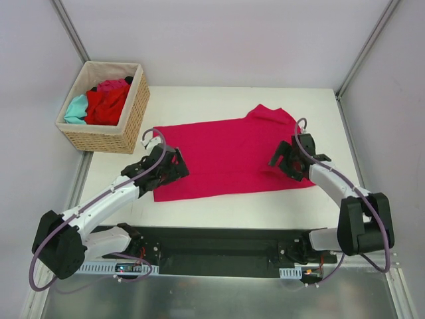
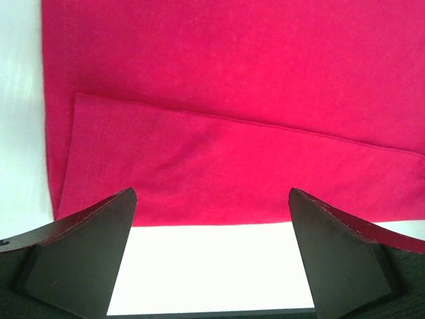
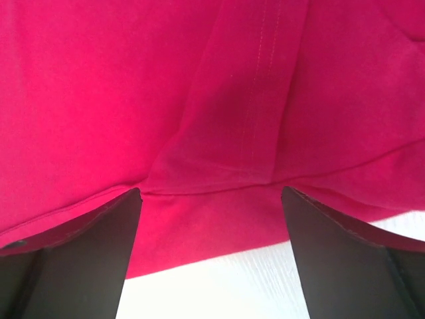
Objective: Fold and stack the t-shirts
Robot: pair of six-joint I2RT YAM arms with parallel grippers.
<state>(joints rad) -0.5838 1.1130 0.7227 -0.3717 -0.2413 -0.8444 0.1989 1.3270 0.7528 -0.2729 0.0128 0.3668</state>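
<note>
Basket of tan woven wicker (image 1: 136, 113) holds three bunched cloth t-shirts, teal (image 1: 76, 108), red (image 1: 106, 105) and pink (image 1: 111, 85), at the white table's (image 1: 219, 212) far left. Left claw (image 1: 178, 165) gapes wide at the near-left corner of one flat magenta-pink t-shirt (image 1: 226, 153). Right claw (image 1: 279, 159), also wide, hovers over its right side. Both should pinch the near hem together and lift evenly.
</note>
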